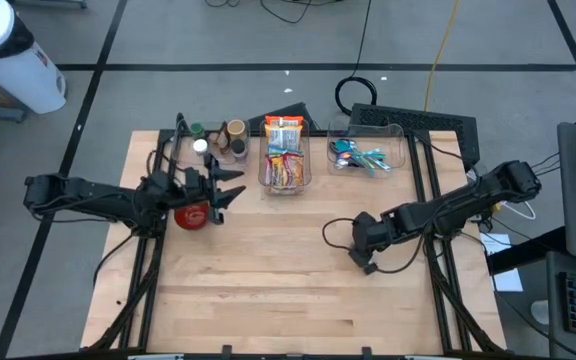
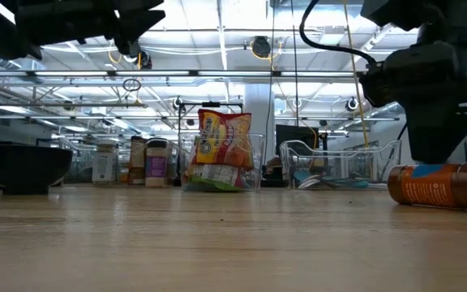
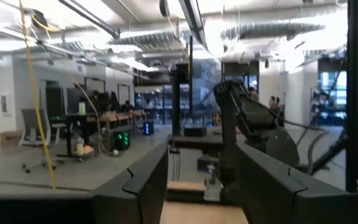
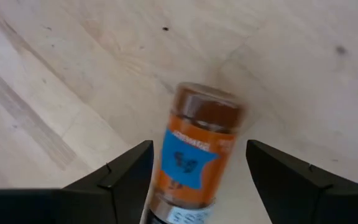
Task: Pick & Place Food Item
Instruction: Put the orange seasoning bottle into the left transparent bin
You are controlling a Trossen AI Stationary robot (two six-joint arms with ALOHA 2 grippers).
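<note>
The right gripper point(image 4: 194, 180) hangs open over a spice jar point(image 4: 196, 155) lying on the table point(image 1: 268, 280); the left gripper point(image 1: 226, 187) hovers half-open above a red bowl point(image 1: 192, 214).

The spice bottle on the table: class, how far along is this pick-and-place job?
Done: the right gripper is lowered over the spice bottle, which lies on its side on the table.
In hand: its open fingers are just above the bottle, not yet around it.
Left: gripping, lifting and placing. The left gripper hangs open above the red bowl.
</note>
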